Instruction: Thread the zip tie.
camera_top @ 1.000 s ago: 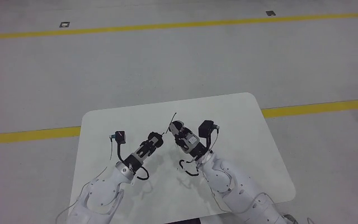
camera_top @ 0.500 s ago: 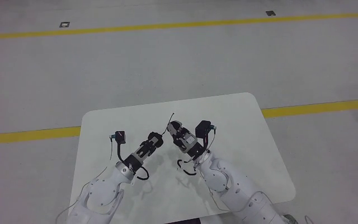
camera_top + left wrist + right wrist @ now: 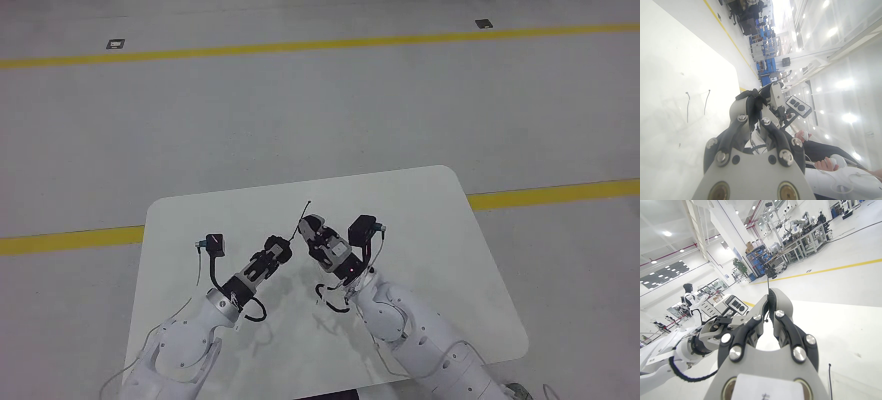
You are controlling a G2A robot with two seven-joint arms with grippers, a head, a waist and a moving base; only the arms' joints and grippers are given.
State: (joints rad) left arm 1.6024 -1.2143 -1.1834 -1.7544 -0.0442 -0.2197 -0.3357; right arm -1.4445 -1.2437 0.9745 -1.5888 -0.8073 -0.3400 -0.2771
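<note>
The right gripper (image 3: 769, 302) hides the zip tie (image 3: 768, 283) where it pinches it. In the top view, centre frame, we cannot resolve whether the tie reaches the left gripper (image 3: 282, 244). The frame edge crops a second tie (image 3: 829, 381).

Desk (image 3: 430, 200): white top, rounded corners, standing on a pale grey floor (image 3: 300, 110). Floor markings: one yellow line (image 3: 300, 45) beyond the desk, and a second yellow line (image 3: 60, 240) running to both sides of it. A small dark floor plate (image 3: 115, 44) and another plate (image 3: 484, 22) lie near the far line. Background hall: blue shelving (image 3: 755, 256), potted plant (image 3: 738, 265), workbenches (image 3: 810, 243).
</note>
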